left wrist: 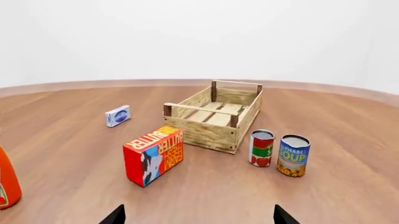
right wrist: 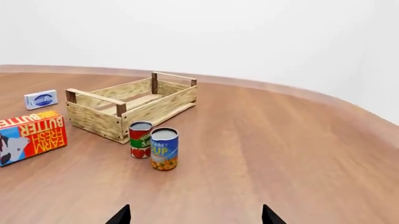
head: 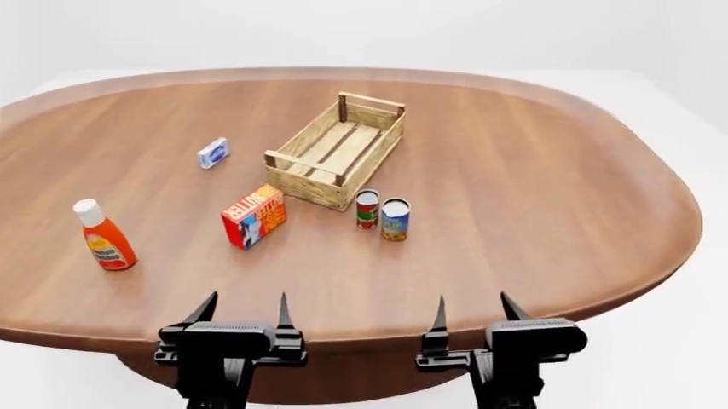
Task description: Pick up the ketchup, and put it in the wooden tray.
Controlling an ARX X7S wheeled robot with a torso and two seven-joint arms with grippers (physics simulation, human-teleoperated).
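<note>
The ketchup (head: 104, 236), an orange-red squeeze bottle with a white cap, stands upright at the table's left; only its edge (left wrist: 7, 182) shows in the left wrist view. The wooden tray (head: 338, 150), a light slatted crate, sits empty at mid-table and also shows in the left wrist view (left wrist: 215, 116) and the right wrist view (right wrist: 131, 106). My left gripper (head: 242, 308) is open and empty above the near table edge, well to the right of the ketchup. My right gripper (head: 472, 307) is open and empty beside it.
A red-and-yellow butter box (head: 254, 216) stands in front of the tray. A red-labelled can (head: 366, 209) and a blue soup can (head: 395, 219) stand to its right. A small blue-and-white box (head: 213, 152) lies left of the tray. The brown table's (head: 546, 196) rim curves round.
</note>
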